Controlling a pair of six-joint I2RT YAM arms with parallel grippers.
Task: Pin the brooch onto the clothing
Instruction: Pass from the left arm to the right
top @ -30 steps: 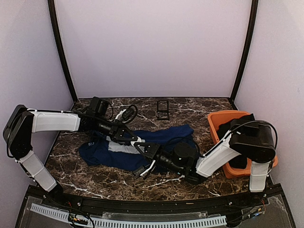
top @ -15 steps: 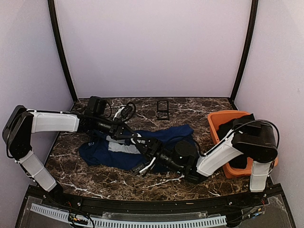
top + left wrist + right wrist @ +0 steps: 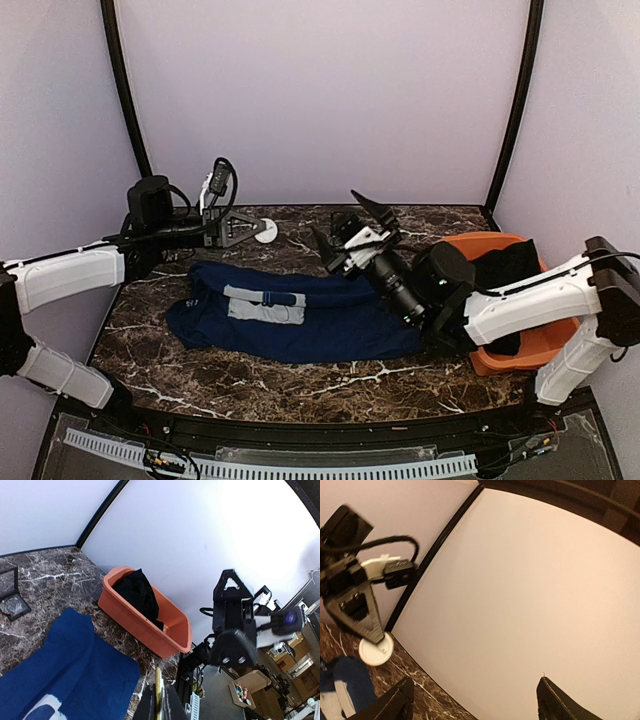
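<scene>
Pinching the brooch [image 3: 266, 232] by its edge, the left gripper [image 3: 250, 230] hovers closed at the back left, high above the navy T-shirt [image 3: 300, 318] lying flat below. The right gripper [image 3: 344, 225] hangs raised beside it, jaws spread wide, empty.

Shirt [image 3: 330, 330] on table [image 3: 300, 385], bin [image 3: 135, 622] with garment [image 3: 135, 592] at its right, brooch [image 3: 265, 231] aloft behind shirt.
</scene>
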